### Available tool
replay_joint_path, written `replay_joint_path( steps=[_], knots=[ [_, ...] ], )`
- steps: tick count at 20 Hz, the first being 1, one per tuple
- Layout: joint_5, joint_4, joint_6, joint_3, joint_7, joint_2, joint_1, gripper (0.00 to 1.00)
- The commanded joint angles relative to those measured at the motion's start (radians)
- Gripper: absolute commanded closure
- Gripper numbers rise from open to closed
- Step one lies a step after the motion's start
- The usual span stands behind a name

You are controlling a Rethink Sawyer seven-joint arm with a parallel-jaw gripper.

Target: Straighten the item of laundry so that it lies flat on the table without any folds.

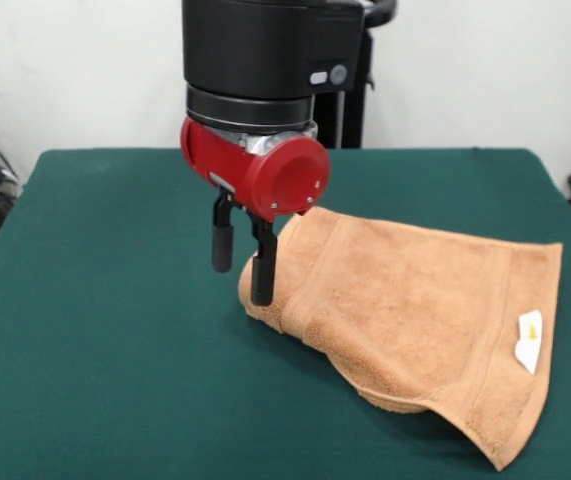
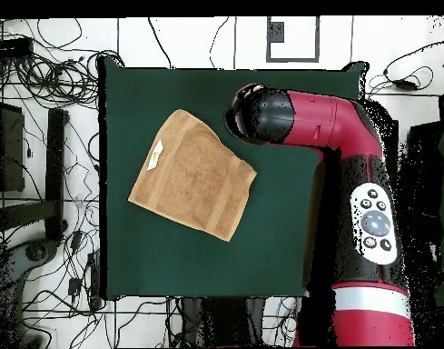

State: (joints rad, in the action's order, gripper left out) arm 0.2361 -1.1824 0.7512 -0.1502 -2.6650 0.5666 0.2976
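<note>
Now the gripper (image 1: 242, 265) hangs with its fingers parted, empty, touching the bunched corner of the towel (image 1: 420, 310) on the table (image 1: 95, 330).

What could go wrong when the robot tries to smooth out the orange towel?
The towel still has a folded, bunched edge beside the gripper. Its open fingers might pinch two layers together, so the fold could just move along instead of opening.

A pull on that end might drag the whole towel across the table rather than flatten it.

The corner nearest the front camera looks close to the table's edge, so a slide that way might tip it off.
</note>
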Motion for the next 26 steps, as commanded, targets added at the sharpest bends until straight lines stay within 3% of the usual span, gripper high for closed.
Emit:
replay_joint_path(
  steps=[1, 26],
  knots=[
    [-0.031, -0.153, 0.063, -0.065, 0.046, -0.035, -0.035, 0.0],
    [-0.017, -0.242, -0.078, -0.084, 0.048, -0.044, -0.003, 0.0]
  ],
)
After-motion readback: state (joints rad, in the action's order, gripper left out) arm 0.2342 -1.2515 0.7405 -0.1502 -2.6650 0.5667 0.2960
